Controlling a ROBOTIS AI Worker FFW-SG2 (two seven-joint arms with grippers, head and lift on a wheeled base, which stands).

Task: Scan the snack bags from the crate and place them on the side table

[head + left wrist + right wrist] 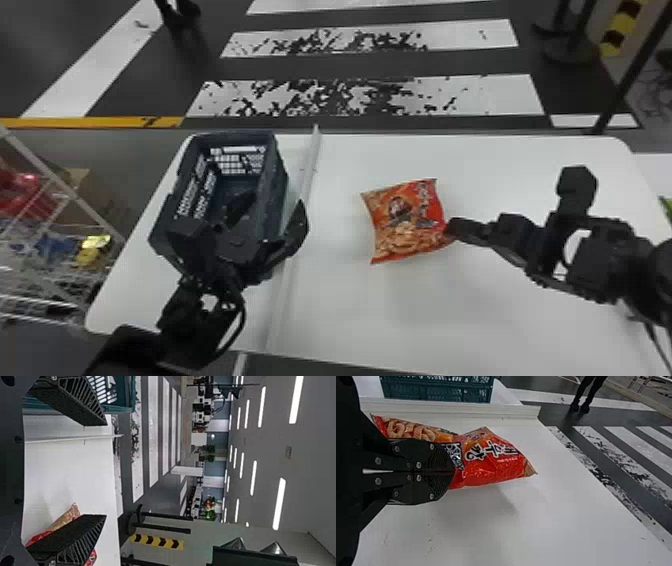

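In the head view my right gripper (452, 231) holds the right edge of a red and orange snack bag (407, 220) over the white table. The right wrist view has my right gripper (451, 471) shut on that bag (490, 461), whose far end sticks out past the fingers. My left gripper (265, 225) stands open above the near end of the dark crate (280, 175). From the left wrist view, my left gripper (105, 471) has its fingers wide apart with nothing between them; part of the bag (65, 518) lies beyond one finger.
A pale raised strip (305, 185) crosses the white table (500, 165) between crate and bag. A wire rack (55, 200) with colourful packs stands at the left. Something green (666, 207) lies at the far right edge, beside the table.
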